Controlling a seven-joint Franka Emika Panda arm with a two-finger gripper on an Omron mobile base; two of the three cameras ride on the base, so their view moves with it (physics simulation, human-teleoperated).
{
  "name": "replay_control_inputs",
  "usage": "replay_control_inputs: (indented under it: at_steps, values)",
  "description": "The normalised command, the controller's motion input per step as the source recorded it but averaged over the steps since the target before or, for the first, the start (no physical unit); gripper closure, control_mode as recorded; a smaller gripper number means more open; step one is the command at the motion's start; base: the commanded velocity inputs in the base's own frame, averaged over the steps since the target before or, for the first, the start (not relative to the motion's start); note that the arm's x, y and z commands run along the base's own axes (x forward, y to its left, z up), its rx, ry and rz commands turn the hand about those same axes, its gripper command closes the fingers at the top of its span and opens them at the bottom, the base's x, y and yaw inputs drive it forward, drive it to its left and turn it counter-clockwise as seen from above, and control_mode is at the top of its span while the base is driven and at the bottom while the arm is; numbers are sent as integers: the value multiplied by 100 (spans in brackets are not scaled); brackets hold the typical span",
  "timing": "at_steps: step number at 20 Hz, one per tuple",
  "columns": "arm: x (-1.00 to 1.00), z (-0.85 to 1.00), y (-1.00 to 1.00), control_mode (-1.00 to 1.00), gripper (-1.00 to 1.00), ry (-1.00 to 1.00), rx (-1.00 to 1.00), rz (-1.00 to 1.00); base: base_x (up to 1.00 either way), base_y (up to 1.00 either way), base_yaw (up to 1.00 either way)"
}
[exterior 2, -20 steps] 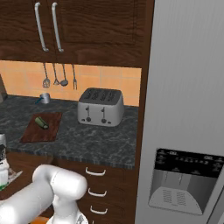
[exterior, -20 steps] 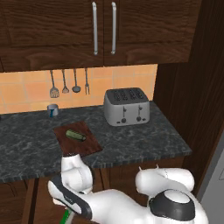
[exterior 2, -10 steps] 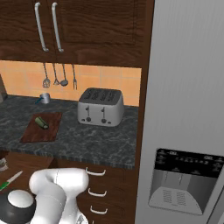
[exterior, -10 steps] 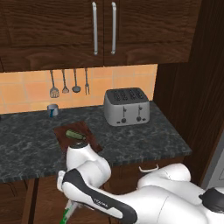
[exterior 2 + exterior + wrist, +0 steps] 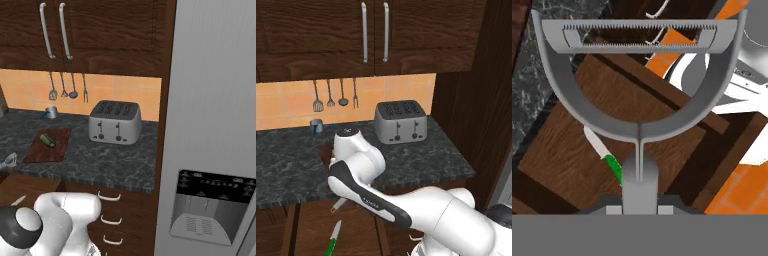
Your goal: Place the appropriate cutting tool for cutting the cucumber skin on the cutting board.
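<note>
Now the peeler (image 5: 639,75) sits clamped in the pincer (image 5: 639,207).

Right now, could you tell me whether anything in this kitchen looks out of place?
No: the green-handled knife lies below counter level in front of the lower cabinets, in the open drawer. The peeler sits held in the pincer.

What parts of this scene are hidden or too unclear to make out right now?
- Flat dark reddish-brown wooden cutting board: mostly behind the white arm in the left base view.
- Grey forked peeler: handle base cut off at the hand view's bottom, so the end effector's grip cannot be judged.
- Green-handled white-bladed knife: partly hidden behind the peeler's stem.
- Short dark green cucumber: too small for detail.
</note>
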Motion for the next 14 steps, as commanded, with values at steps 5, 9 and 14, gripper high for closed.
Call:
replay_control_inputs:
  at_steps: [5,9,14]
  values:
    - [100,55,30,-100,100,-2,-20,-16,0,0,0]
    - [100,1,10,-100,100,-1,-5,-12,0,0,0]
    - [95,-19,0,-100,100,0,0,-7,0,0,0]
